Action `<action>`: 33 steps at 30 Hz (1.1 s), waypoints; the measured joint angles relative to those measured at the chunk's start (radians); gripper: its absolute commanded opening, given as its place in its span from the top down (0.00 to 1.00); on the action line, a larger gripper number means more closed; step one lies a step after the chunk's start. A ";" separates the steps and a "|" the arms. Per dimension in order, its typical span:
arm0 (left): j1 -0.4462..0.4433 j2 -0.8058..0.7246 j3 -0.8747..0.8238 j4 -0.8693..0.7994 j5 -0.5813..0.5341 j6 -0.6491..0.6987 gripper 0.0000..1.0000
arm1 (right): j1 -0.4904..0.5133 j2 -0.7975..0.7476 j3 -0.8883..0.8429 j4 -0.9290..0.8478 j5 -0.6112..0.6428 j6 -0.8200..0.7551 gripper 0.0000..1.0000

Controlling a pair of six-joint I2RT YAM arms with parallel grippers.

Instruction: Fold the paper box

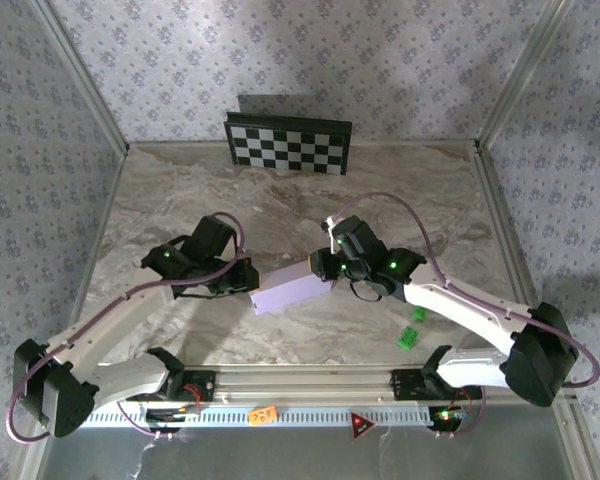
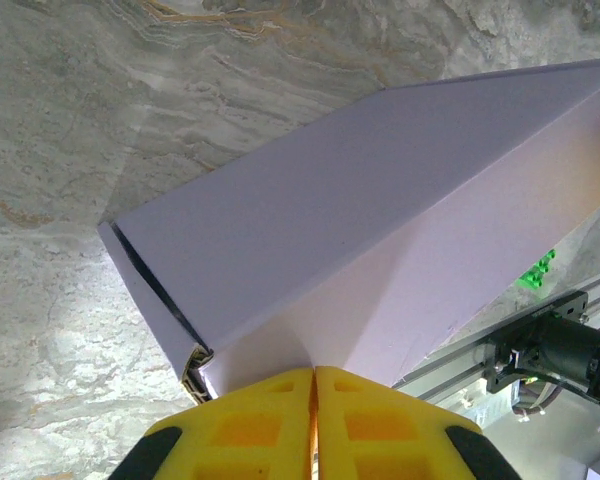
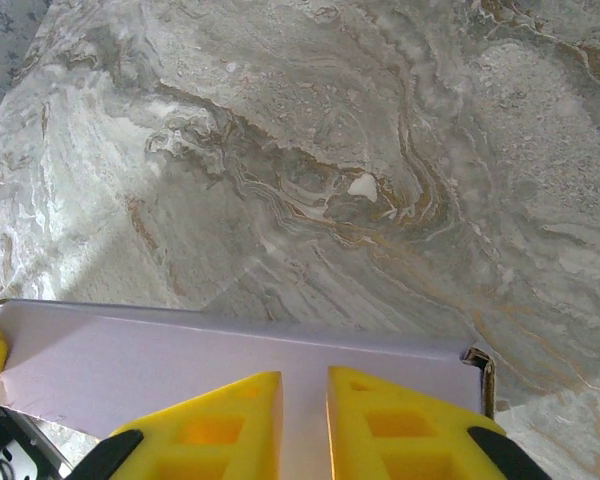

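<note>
The table [image 1: 280,200] is a marbled surface, grey and beige with brown veins, and it looks matt. Beyond the fingertips of both arms, at the far edge, a black-and-white checkerboard panel [image 1: 290,145] leans at the wall. The walls [image 1: 310,50] carry pale wallpaper with small flowers, and slanted metal posts [image 1: 80,70] frame the corners.

The paper box [image 1: 290,290] lies between the two grippers, lavender side showing, with one end at each of them.

In the left wrist view the left gripper [image 2: 313,372] has its yellow fingers [image 2: 240,430] pressed together, with only a thin line between them, and the lavender box [image 2: 330,230] runs down to their tips (they seem clamped on its thin edge). Beyond the box is the veined table [image 2: 130,100]. To the right of these fingers a metal rail [image 2: 460,360] and a small green object [image 2: 535,272] appear.

In the right wrist view the right gripper [image 3: 305,380] keeps a narrow gap between its fingers [image 3: 220,420]. The box [image 3: 230,360] crosses just beyond the tips and lavender shows in the gap. Whether they pinch it, I cannot tell. Farther on, the table [image 3: 330,150] has a small white patch.
</note>
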 measured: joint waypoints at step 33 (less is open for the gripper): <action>0.005 -0.042 0.051 -0.050 -0.012 -0.003 0.96 | -0.073 -0.031 -0.060 0.023 -0.018 0.075 0.84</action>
